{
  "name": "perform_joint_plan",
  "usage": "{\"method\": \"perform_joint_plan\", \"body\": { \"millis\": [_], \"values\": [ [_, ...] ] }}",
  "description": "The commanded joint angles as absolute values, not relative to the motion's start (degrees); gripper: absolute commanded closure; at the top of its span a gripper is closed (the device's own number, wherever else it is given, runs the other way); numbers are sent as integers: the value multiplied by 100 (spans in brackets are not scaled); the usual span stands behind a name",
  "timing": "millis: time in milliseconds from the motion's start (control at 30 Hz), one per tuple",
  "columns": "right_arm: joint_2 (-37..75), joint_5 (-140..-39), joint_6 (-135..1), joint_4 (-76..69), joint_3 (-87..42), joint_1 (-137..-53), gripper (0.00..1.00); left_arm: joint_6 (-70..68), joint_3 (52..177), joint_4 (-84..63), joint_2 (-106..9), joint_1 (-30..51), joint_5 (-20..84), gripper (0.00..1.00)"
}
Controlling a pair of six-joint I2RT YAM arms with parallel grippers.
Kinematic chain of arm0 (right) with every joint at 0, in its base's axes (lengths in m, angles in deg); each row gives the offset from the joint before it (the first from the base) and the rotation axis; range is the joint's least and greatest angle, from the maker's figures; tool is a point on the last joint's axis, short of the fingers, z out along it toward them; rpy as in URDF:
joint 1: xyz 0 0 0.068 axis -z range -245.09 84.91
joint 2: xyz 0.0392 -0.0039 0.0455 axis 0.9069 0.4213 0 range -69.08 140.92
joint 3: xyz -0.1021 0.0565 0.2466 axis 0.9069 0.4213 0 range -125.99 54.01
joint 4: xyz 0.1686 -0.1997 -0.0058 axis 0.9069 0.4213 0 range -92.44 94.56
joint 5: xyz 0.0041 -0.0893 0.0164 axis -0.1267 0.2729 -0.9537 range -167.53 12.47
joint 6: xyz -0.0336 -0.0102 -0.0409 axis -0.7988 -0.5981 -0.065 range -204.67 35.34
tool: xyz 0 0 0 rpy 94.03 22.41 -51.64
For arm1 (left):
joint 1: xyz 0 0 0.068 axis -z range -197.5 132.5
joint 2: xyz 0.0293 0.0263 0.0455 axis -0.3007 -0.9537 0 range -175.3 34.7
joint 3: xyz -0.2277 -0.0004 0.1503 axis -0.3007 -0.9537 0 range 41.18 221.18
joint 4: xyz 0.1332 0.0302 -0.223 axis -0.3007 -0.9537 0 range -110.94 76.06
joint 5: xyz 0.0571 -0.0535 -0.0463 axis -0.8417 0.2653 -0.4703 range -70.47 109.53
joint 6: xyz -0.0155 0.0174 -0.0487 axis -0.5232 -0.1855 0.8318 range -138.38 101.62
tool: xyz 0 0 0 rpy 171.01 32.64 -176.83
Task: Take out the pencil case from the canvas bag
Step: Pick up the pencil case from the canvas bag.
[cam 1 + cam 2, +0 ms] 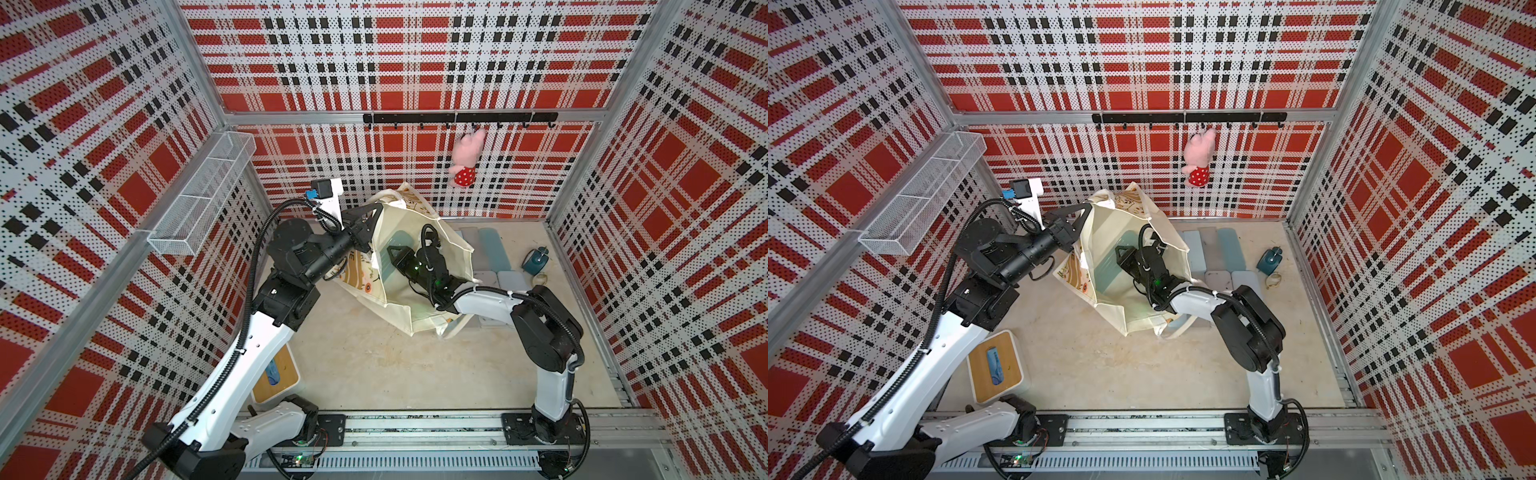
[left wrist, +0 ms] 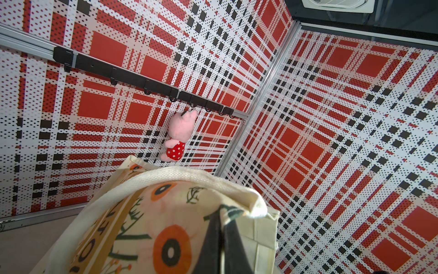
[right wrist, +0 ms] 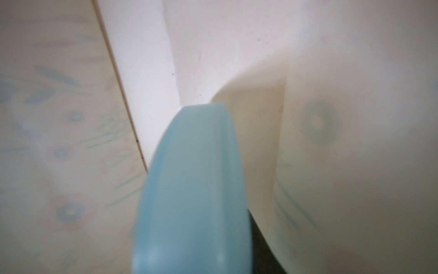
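Observation:
The cream canvas bag (image 1: 415, 307) (image 1: 1133, 316) stands on the table with its mouth open upward, flower-printed face toward my left arm. My left gripper (image 1: 370, 212) (image 1: 1084, 210) is shut on the bag's top rim, its dark fingers pinching the printed fabric (image 2: 166, 213) just under the rolled white handle. My right gripper (image 1: 391, 250) (image 1: 1121, 251) reaches down inside the bag. The pencil case (image 3: 194, 189), light blue and seen edge-on, fills the space between its jaws, and a dark finger (image 3: 258, 239) lies against one side. From above the case shows as a teal patch (image 1: 390, 272) (image 1: 1106, 276) in the bag.
Grey and blue flat cases (image 1: 492, 249) lie beside the bag toward the back right, with a small teal object (image 1: 536, 259) further right. A pink plush (image 1: 467, 158) hangs from the black hook rail. A wood-topped white box (image 1: 276, 378) sits front left. A wire basket (image 1: 199, 195) hangs on the left wall.

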State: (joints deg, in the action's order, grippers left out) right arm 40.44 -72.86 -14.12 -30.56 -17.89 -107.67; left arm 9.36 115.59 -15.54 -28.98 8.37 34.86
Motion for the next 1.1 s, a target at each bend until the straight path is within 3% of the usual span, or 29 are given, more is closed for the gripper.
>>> {"method": "perform_joint_plan", "body": {
  "millis": [0, 367, 700, 1067],
  "values": [
    [3461, -7097, -1970, -2891, -1644, -10770, 74, 797, 11630, -1020, -2702, 865, 3415, 100],
    [2480, -6845, -3534, -2268, -1398, -10995, 77, 649, 11510, -1102, -2727, 832, 3298, 100],
    [1592, -7291, -4517, -2159, -1105, -11048, 78, 446, 11397, -1326, -2684, 673, 3064, 100],
    [704, -7703, -4924, -1599, -1094, -11052, 81, 78, 11521, -1877, -2875, -66, 3053, 100]
  ]
}}
